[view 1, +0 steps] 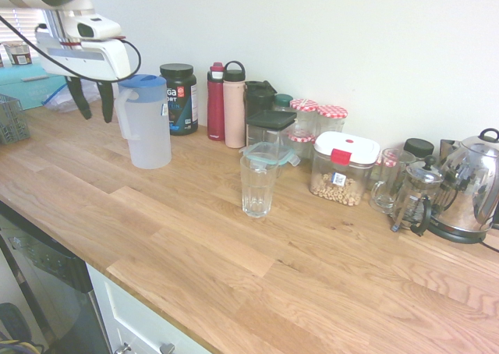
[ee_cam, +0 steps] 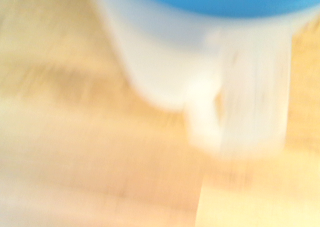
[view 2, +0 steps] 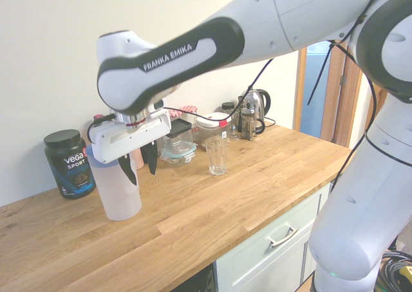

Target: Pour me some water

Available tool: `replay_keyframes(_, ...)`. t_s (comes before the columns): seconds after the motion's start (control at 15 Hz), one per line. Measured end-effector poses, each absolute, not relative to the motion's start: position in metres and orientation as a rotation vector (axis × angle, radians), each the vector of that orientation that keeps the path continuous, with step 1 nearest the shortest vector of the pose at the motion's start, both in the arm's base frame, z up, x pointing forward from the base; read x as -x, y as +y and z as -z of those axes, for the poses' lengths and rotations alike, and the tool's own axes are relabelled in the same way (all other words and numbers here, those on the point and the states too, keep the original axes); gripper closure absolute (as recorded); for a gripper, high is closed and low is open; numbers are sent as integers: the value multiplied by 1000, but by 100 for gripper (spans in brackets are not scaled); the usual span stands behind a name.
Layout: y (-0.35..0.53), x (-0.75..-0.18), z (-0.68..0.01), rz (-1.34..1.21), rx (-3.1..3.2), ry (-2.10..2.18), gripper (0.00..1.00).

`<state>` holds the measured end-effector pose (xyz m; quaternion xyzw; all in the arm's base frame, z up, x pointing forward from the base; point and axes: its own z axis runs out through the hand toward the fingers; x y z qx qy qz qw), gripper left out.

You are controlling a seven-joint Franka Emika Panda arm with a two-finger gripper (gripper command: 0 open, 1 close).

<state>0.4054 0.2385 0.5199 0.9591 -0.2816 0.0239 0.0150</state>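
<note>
"FRANKA EMIKA" on arm [view 2: 168,53]; "Vega Sport" on black tub [view 2: 69,163].

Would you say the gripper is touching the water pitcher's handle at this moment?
Apart. The first exterior view shows the gripper open, with both dark fingers hanging beside the pitcher and bare countertop visible between the nearer finger and the handle.
</note>
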Motion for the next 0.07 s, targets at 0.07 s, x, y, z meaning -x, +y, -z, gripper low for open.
replay_keyframes(0.07,240,-394,-531,12,-2986,-810,0)
